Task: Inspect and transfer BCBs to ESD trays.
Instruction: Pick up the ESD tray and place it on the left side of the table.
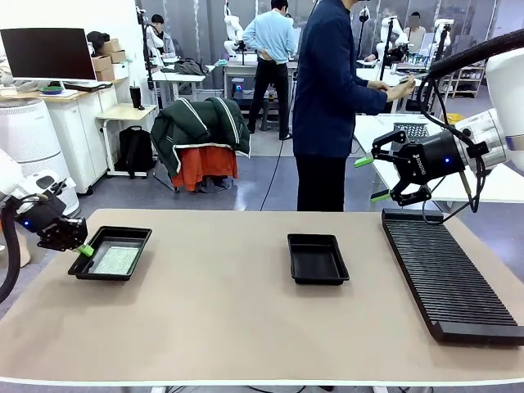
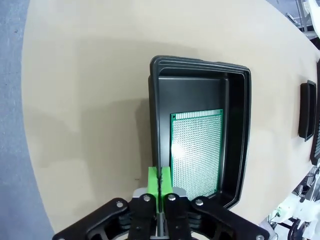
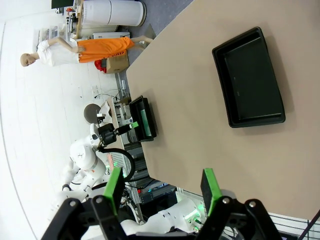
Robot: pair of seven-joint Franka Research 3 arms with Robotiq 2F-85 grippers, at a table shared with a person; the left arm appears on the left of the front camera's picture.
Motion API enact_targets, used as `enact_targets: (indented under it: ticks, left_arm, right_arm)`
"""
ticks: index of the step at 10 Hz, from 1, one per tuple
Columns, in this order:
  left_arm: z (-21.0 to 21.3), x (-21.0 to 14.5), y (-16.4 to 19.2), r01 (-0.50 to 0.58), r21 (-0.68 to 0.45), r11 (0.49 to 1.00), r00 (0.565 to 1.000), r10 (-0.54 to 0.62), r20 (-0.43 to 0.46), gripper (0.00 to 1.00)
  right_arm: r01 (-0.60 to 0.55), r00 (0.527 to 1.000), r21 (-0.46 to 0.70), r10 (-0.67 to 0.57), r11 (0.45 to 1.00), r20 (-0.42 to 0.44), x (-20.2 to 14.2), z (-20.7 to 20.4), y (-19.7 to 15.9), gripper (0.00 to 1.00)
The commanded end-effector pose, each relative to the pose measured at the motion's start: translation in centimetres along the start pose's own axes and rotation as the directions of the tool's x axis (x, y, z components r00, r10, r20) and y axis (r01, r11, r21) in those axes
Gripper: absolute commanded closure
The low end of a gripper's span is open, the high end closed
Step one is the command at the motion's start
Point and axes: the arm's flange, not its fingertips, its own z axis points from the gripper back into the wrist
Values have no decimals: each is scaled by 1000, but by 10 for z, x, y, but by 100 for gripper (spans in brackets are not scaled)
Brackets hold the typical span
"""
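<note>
Bare tabletop (image 1: 221, 303) lies between left tray (image 1: 123, 232) and middle tray (image 1: 318, 260); rack (image 1: 446, 278) bounds right side.

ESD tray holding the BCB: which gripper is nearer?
Left. The left gripper is at the ESD tray, jaws shut on its rim. The right gripper hangs open, raised near the slotted rack's far end, across the table.

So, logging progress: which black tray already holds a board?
The left tray, at the left pincer: a green board lies in it. The middle tray is empty.
</note>
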Motion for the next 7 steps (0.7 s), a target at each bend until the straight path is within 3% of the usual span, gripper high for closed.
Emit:
enact_targets:
  ticks: [1, 5, 7]
  left_arm:
    - [-5, -8, 4, 15, 40, 999, 1000, -15, 0, 97]
    - [-14, -15, 2, 17, 89, 996, 1000, -17, 1, 97]
    - [-9, -9, 4, -4, 37, 999, 1000, 4, 5, 97]
  right_arm:
    - [-3, 1000, 14, 3, 1000, -1, 1, -1, -2, 18]
    - [-3, 1000, 14, 3, 1000, -1, 1, -1, -2, 18]
    - [-3, 1000, 14, 3, 1000, -1, 1, -1, -2, 18]
